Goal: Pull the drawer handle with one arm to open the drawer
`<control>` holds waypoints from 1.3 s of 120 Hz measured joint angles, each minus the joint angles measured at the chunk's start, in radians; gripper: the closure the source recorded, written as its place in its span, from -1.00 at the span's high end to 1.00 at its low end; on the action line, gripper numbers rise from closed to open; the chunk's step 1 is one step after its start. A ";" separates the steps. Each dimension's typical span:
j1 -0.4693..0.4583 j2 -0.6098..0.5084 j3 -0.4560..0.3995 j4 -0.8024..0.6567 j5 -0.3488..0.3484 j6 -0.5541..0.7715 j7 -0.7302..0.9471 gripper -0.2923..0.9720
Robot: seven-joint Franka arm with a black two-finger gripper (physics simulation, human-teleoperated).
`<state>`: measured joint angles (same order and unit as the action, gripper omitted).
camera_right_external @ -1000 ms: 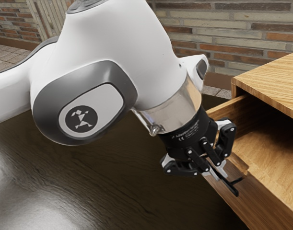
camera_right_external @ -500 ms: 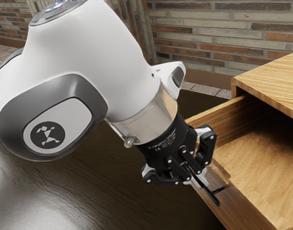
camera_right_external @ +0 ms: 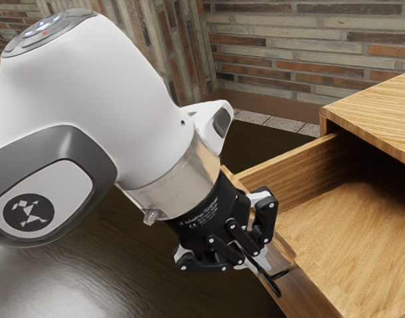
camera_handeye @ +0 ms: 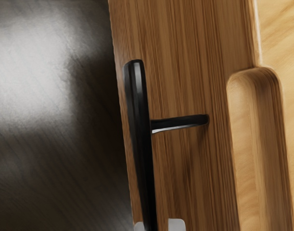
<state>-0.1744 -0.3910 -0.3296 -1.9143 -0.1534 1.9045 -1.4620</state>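
The white arm point(camera_right_external: 89, 132) takes up the left and upper left of the exterior view, its silver wrist collar angling down toward the lower middle. Under it a dark, glossy table point(camera_right_external: 89, 285) spreads across the lower left, and a brick wall point(camera_right_external: 308, 40) runs along the top. At the right edge stands a light wooden cabinet point(camera_right_external: 381, 112), its flat top cut off by the frame. The drawer point(camera_right_external: 288, 172) is drawn well out of the cabinet toward the lower middle, so that its bare wooden floor and inner side walls are open to view across the lower right. The black gripper point(camera_right_external: 254, 264) hangs at the drawer's front, low in the frame and just right of centre, its fingers set narrow. Between them sits the black drawer handle point(camera_right_external: 275, 286), a slim bar whose free end pokes out below the fingers toward the bottom edge. The fingers seem to pinch the bar from both sides, though the linkage hides the actual contact. In the wrist view the drawer point(camera_handeye: 185, 72) front is a band of grained wood through the centre, with the table point(camera_handeye: 50, 120) dark along the left. The drawer handle point(camera_handeye: 139, 144) runs top to bottom beside the panel's edge, joined to it by a short post at mid height. Two pale fingertips point(camera_handeye: 176, 224) show at the bottom edge, flanking the bar's lower end.
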 joint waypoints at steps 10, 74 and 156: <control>0.000 -0.014 0.001 -0.014 -0.003 -0.001 0.000 -0.71; 0.000 -0.047 0.033 -0.047 -0.010 -0.005 -0.001 -0.69; 0.023 0.060 0.033 0.260 -0.008 -0.191 -0.003 0.23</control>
<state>-0.1511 -0.3315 -0.2963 -1.6547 -0.1612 1.7138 -1.4652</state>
